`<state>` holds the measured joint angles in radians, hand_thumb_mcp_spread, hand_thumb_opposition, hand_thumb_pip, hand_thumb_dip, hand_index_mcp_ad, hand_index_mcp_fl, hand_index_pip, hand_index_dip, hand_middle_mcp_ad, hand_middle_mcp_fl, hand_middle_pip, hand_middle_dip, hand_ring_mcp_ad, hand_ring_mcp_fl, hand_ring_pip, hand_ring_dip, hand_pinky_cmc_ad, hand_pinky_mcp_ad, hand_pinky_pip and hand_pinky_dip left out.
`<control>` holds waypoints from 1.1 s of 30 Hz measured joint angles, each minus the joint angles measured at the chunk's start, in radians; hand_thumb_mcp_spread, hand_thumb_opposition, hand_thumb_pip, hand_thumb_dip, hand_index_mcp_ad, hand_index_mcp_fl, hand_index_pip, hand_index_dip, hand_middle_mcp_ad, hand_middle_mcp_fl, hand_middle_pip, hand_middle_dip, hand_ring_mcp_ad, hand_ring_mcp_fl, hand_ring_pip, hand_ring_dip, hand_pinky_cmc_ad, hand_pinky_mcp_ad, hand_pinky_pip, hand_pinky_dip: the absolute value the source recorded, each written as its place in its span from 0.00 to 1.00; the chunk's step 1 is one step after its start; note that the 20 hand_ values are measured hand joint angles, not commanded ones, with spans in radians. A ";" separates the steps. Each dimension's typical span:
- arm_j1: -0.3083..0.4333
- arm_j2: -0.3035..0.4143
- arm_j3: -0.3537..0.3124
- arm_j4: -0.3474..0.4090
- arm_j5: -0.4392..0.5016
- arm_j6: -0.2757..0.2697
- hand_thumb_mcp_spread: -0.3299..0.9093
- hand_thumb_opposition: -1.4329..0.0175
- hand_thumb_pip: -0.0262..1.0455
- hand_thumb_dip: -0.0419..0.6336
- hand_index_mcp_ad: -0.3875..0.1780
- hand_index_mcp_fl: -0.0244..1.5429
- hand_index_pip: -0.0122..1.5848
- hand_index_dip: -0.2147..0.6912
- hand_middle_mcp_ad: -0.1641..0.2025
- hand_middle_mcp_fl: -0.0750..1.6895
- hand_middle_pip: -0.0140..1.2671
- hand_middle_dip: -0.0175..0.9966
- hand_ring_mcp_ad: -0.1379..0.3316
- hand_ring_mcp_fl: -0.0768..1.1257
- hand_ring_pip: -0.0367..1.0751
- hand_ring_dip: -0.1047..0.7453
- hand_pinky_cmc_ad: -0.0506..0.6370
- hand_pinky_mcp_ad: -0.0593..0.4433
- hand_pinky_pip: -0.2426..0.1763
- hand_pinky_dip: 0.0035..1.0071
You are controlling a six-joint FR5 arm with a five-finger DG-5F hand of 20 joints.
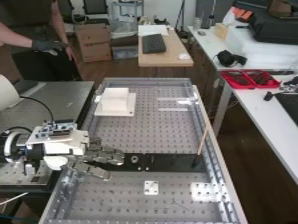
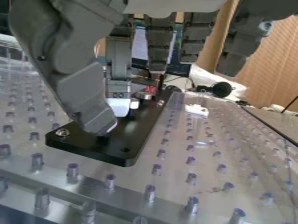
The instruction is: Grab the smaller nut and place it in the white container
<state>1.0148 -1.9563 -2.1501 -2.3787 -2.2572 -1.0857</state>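
The hand (image 1: 106, 155) is low over the left part of the flat black bar (image 1: 169, 161) in the high view, its fingers extended and relaxed. In the wrist view the hand (image 2: 83, 92) has its thumb over the bar (image 2: 110, 145), with one light-tipped finger close beside it; nothing is visibly held. The bearing (image 1: 134, 159) stands on the bar just beyond the fingertips. A round metal part (image 2: 134, 104) shows behind that light fingertip. The smaller nut cannot be made out under the hand. The white container (image 1: 115, 100) stands at the bench's far left on a white base.
A thin stick (image 1: 203, 137) stands slanted at the bar's right end. Small white plates (image 1: 151, 188) lie on the perforated bench nearer the camera. Raised metal rails (image 1: 216, 150) line the bench's sides. Red trays (image 1: 249, 79) rest on a side table.
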 joint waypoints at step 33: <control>0.000 -0.014 0.006 0.000 0.000 0.004 0.61 0.41 0.75 0.37 0.42 0.03 0.98 0.42 0.59 0.08 0.10 0.25 0.53 0.06 0.11 0.28 0.55 0.67 0.59 0.18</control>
<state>1.0153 -1.9704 -2.1445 -2.3784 -2.2570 -1.0812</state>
